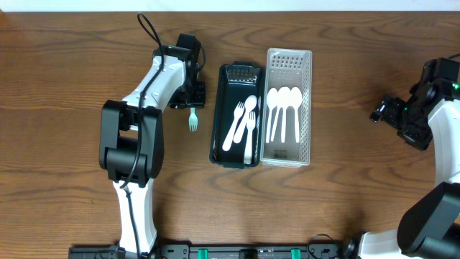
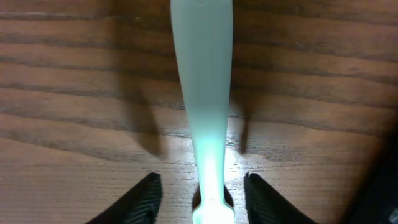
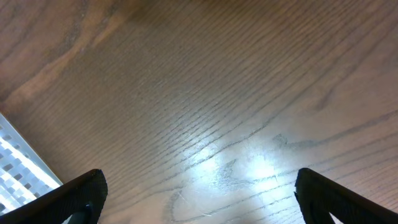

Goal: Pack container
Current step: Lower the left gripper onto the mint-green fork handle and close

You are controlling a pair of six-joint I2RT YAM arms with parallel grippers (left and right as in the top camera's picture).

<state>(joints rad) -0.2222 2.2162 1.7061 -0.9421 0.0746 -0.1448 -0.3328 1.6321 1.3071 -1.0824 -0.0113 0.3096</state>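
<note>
1. Done so far: the black tray (image 1: pixel 221 155) holds white cutlery (image 1: pixel 243 122). The clear basket (image 1: pixel 287 61) at its 3 o'clock holds four white spoons (image 1: pixel 284 108).
2. Left to do: the mint fork (image 1: pixel 192 120) lies on the worktop (image 1: pixel 72 86) at the tray's 9 o'clock, outside both containers. It looks like the last loose piece.
3. My left claw (image 1: pixel 192 104) is half open at the fork's 12 o'clock, straddling the neck near the tines. It isn't clamped yet.
4. My right claw (image 1: pixel 384 111) is wide and empty, far out at the basket's 3 o'clock.
5. Only the overhead shows both containers and the fork's tines. Only the left wrist shows the gap between each of my fingers (image 2: pixel 146 196) and the handle. The right wrist shows bare wood, with a basket corner at 8 o'clock.
</note>
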